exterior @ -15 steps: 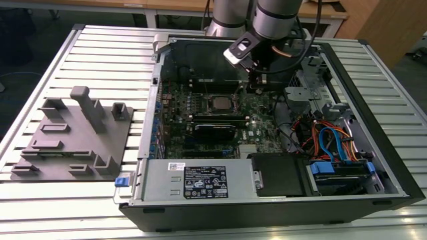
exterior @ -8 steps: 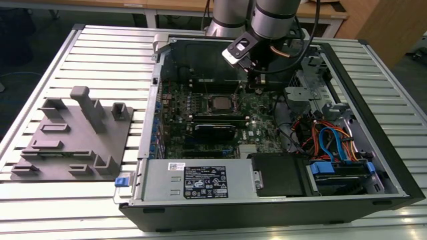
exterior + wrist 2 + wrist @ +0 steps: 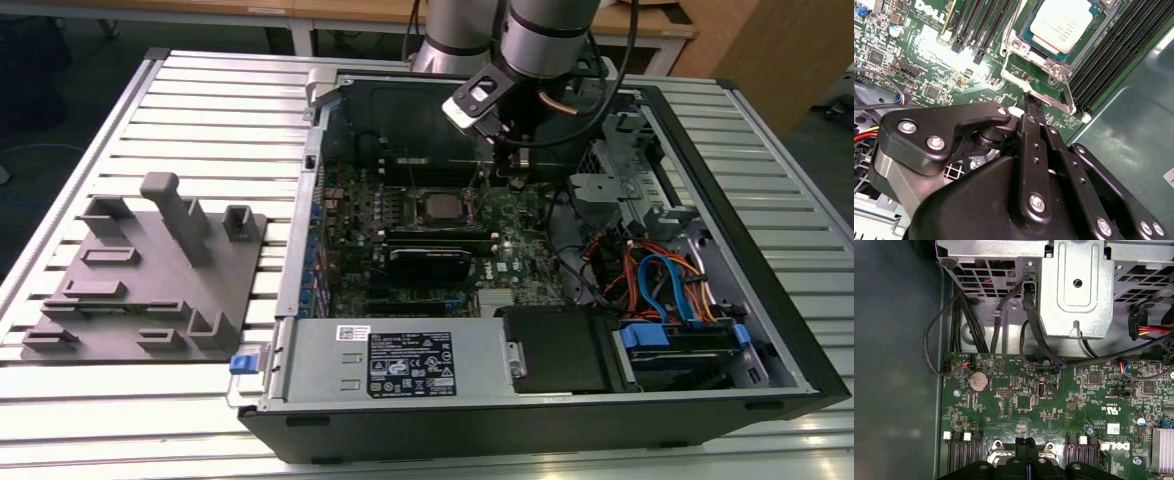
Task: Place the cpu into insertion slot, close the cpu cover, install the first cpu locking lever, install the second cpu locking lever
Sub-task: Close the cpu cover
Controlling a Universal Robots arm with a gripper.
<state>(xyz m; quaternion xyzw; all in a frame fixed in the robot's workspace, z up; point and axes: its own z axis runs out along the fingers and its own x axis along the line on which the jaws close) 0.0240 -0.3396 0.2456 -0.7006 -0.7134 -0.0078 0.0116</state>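
The cpu (image 3: 438,207) (image 3: 1061,25) lies flat in the insertion slot (image 3: 412,207) on the green board. The silvery cpu cover (image 3: 1029,52) stands open at the socket's edge. A thin silver locking lever (image 3: 1068,95) runs along one side of the socket, its bent end beside my fingertips. My gripper (image 3: 515,165) (image 3: 1028,100) (image 3: 1026,442) hangs over the board at the socket's edge, on the exterior view's right of the cpu. Its black fingers (image 3: 1034,130) are pressed together with nothing between them. I cannot tell whether the tips touch the lever.
Long black memory slots (image 3: 1104,65) flank the socket. A metal drive cage (image 3: 1074,290) and black cables (image 3: 1031,325) stand close behind the board. Coloured cables (image 3: 654,280) fill the case's right part. A grey fixture block (image 3: 147,270) sits outside the case on the exterior view's left.
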